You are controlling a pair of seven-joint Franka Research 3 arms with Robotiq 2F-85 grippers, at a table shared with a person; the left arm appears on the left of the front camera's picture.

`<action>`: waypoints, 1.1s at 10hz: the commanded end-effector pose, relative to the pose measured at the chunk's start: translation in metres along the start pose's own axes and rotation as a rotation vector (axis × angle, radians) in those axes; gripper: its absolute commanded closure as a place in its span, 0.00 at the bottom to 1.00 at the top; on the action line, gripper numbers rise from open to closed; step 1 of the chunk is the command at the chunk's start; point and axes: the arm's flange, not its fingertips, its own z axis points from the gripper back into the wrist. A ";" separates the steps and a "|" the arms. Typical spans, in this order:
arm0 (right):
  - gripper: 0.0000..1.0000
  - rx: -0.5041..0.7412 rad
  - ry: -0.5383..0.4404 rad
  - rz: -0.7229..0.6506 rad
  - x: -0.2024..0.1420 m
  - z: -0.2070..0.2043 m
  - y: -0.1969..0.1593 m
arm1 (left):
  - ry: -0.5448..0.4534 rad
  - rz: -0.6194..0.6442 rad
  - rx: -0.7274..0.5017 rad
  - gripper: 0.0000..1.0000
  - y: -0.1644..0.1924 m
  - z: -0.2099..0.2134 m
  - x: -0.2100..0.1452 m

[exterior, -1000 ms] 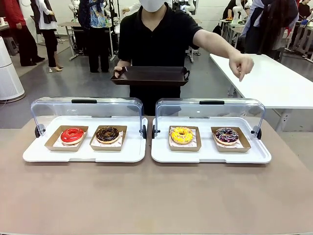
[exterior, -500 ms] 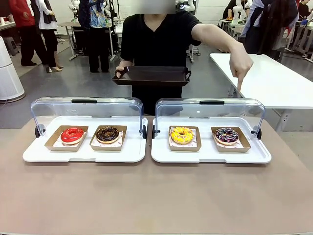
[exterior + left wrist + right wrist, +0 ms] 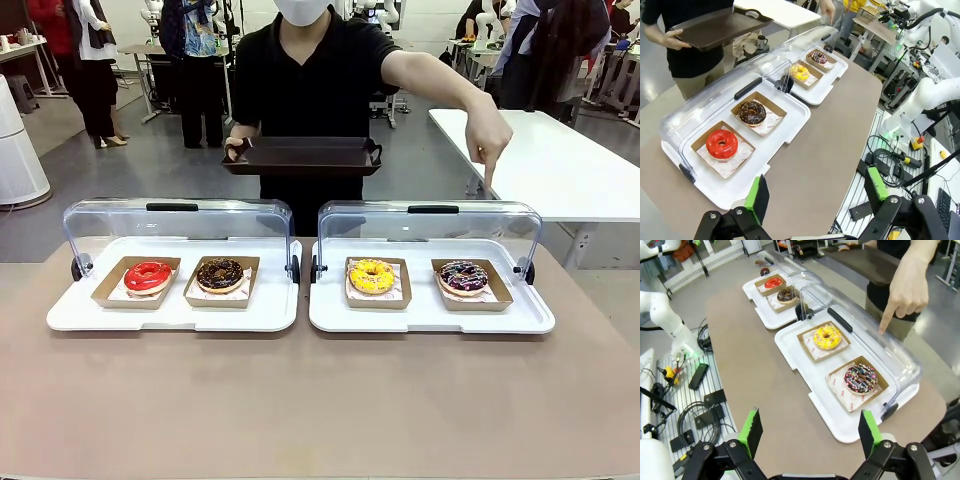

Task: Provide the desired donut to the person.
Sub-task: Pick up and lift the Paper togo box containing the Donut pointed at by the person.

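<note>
The person's hand (image 3: 491, 132) points down at the sprinkled donut (image 3: 463, 277), in its cardboard holder by the tabletop's (image 3: 300, 400) right edge. It lies just ahead of the right arm's fingers (image 3: 754, 432), which are spread open and empty. The left arm's fingers (image 3: 759, 197), also open, hang well apart at the left edge, so the right arm is likely the one to reach.

Left and right jaws wide apart, seemingly empty.
</note>
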 end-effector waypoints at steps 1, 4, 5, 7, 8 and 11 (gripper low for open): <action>0.00 -0.032 0.189 0.107 0.053 -0.040 -0.004 | -0.006 -0.018 -0.001 0.00 0.001 0.000 -0.002; 0.00 -0.047 0.425 0.231 0.112 -0.109 0.004 | -0.006 -0.018 -0.001 0.00 0.001 0.000 -0.002; 0.00 -0.080 0.503 0.267 0.117 -0.128 0.012 | -0.006 -0.018 -0.001 0.00 0.001 0.000 -0.002; 0.00 -0.115 0.619 0.354 0.112 -0.155 0.033 | -0.006 -0.018 -0.001 0.00 0.001 0.000 -0.002; 0.00 -0.115 0.676 0.380 0.103 -0.164 0.038 | -0.006 -0.018 -0.001 0.00 0.001 0.000 -0.002; 0.00 -0.061 0.677 0.406 0.084 -0.180 0.050 | -0.006 -0.018 -0.001 0.00 0.001 0.000 -0.002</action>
